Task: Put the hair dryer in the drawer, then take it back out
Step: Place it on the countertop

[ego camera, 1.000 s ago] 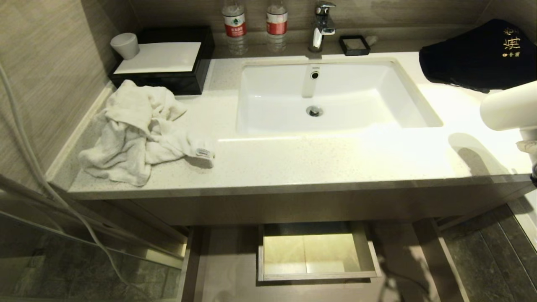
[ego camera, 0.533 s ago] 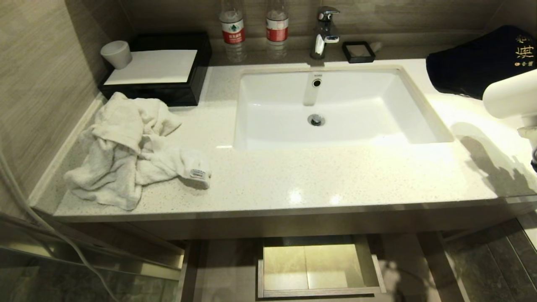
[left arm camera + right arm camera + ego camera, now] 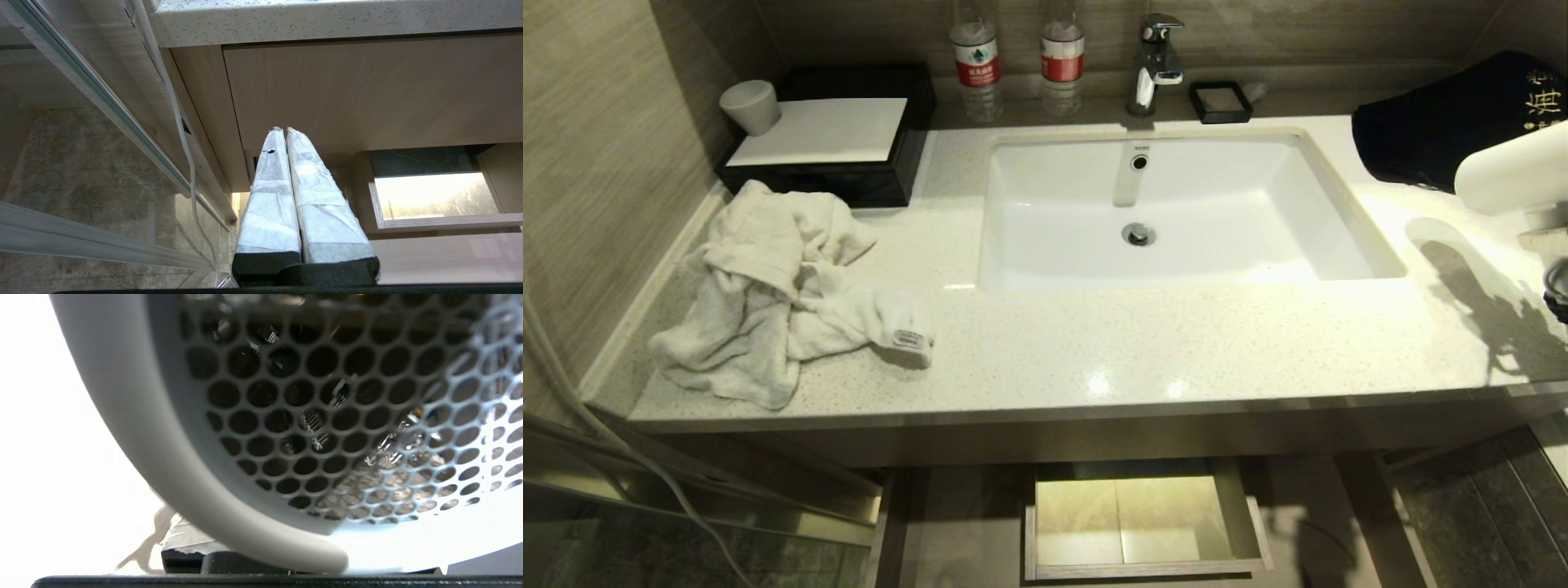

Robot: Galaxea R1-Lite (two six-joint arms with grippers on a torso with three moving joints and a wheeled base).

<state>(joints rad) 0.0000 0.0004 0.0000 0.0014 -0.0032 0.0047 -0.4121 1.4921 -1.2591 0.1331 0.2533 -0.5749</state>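
One arm works: the right gripper (image 3: 1553,269), at the head view's right edge, carries the hair dryer (image 3: 1507,171) above the counter (image 3: 1143,343), barrel lying roughly level. Drawer (image 3: 1147,523) sits open below, toward centre. Left gripper (image 3: 284,132) parked low, fingers together.

The hair dryer (image 3: 1511,171) hangs right of the sink (image 3: 1176,269), above the countertop (image 3: 1094,343).

Left tool (image 3: 285,131) fingertips pressed together — below counter edge (image 3: 327,20), facing wood panel (image 3: 367,90).
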